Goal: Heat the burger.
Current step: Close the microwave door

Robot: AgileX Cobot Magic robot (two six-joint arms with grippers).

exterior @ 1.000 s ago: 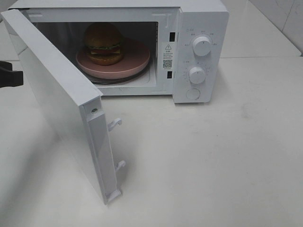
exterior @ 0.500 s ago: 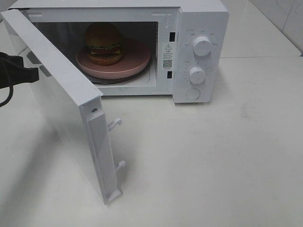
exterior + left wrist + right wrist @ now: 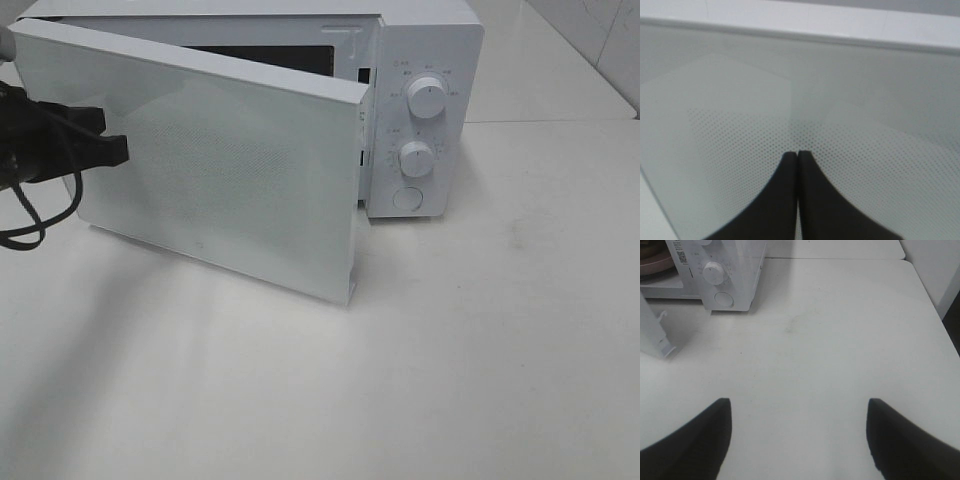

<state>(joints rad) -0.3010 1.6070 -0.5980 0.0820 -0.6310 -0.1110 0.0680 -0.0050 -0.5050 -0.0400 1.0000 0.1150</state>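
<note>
Nearest the camera in the high view, the white tabletop (image 3: pixel 450 350) fills the lower half of the frame with nothing standing on it. Above it, at centre left, the microwave door (image 3: pixel 230 170) is swung most of the way across the opening. Its free edge stands just off the control panel, and only a dark strip of the cavity shows over its top edge.

At the left edge of the frame the left gripper (image 3: pixel 122 150) reaches in, a black cable (image 3: pixel 30 225) looping below it. Its fingers (image 3: pixel 780 200) are pressed together with nothing between them, and their tips are set against the dotted window of the door's outer face.

Behind the door sits the microwave (image 3: pixel 430 40), with an upper dial (image 3: pixel 427 98), a lower dial (image 3: pixel 415 158) and a round button (image 3: pixel 407 198) on its panel at upper right.

The burger is hidden: the door covers the cavity, so the burger's place relative to either pair of fingers cannot be read. In the right wrist view only a sliver of the pink plate (image 3: pixel 652 265) shows inside the oven.

The right gripper (image 3: pixel 798 402) hangs over bare tabletop well away from the microwave, its fingers (image 3: pixel 705 440) spread wide and holding nothing.
</note>
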